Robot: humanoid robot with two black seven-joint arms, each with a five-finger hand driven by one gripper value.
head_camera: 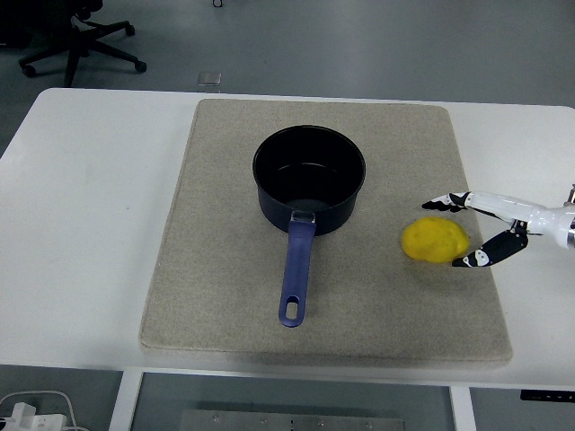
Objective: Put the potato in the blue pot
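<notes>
Right hand (485, 229) reaches in from the right edge, fingers spread wide around the right end of the potato (435, 241), gripping nothing; can't tell if fingertips touch it. Potato lies on the beige mat (225, 296), right of the pot (310, 180). Pot empty, handle pointing toward the near edge. Mat between potato and pot bare. Office chair (76, 40) on floor beyond the table (81, 224).

The right hand (485, 229) is cut off by the right edge at the wrist, so none of the arm behind it shows. At far left an office chair (76, 40) loses its seat and back to the top edge, only the wheeled base showing. In the near left corner a white cable and plug (27, 413) are clipped by the bottom edge.
</notes>
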